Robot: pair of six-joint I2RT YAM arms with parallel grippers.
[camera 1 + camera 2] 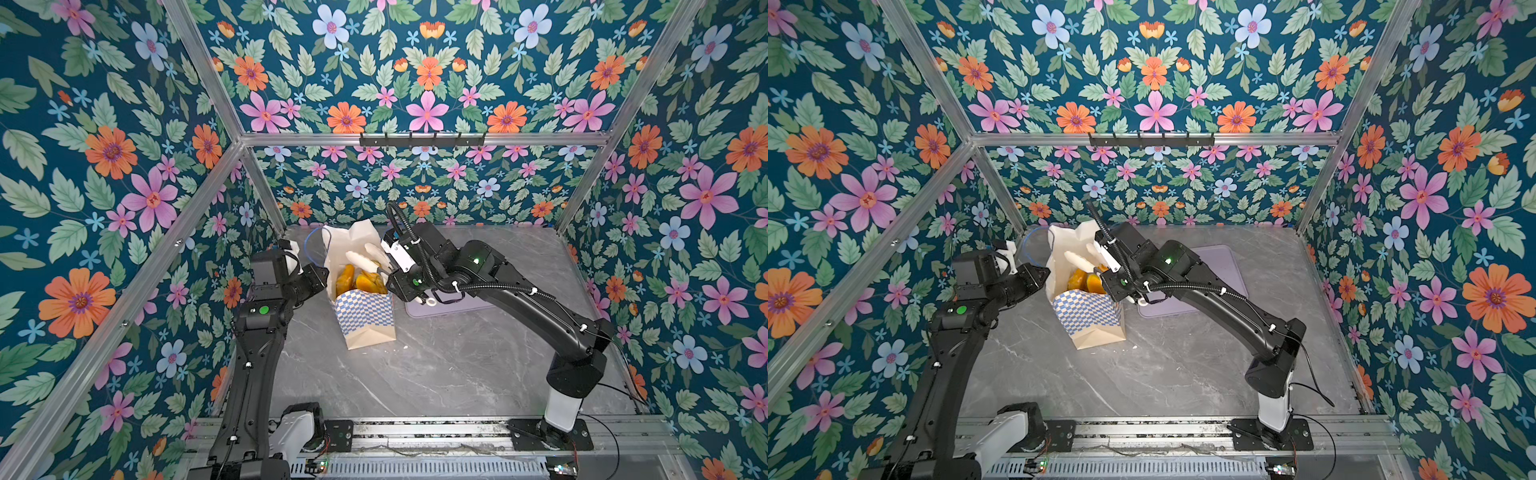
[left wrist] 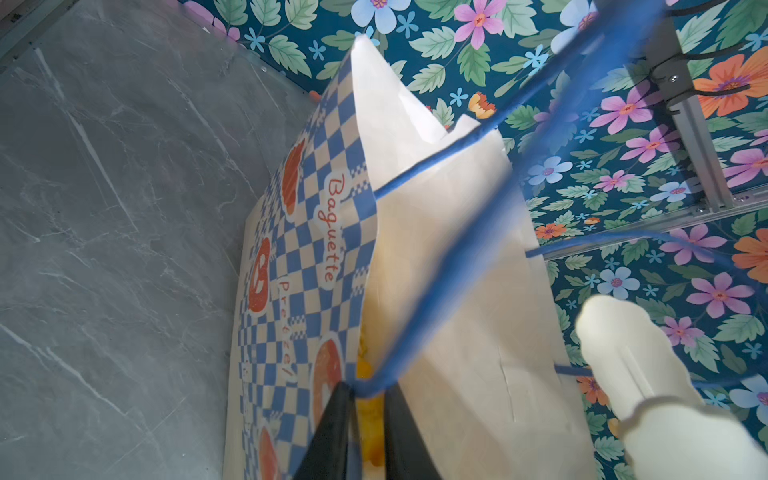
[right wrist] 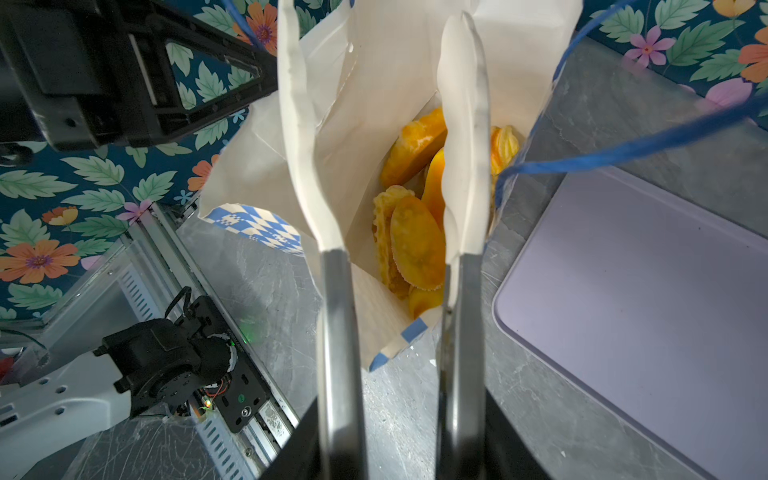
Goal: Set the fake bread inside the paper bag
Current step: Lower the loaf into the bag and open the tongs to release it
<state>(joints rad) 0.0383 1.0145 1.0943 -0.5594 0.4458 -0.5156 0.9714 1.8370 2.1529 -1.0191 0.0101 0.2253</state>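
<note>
Right gripper [image 3: 376, 37] hangs parted, empty, over the upright paper bag [image 1: 365, 316] of toy pastries [image 3: 415, 245]; left gripper [image 1: 309, 272] at nine o'clock likely steadies it, grip unclear.

**A:** The paper bag [image 1: 365, 316] is matt cream paper, creased, and its handle [image 2: 434, 161] is fuzzy blue cord.

**B:** The fake bread [image 3: 415, 245] inside looks like glossy, ridged plastic. The bench [image 1: 457, 374] is a smooth grey marble-look surface with a faint sheen. The tray [image 3: 644, 291] looks like satin lilac plastic.
</note>
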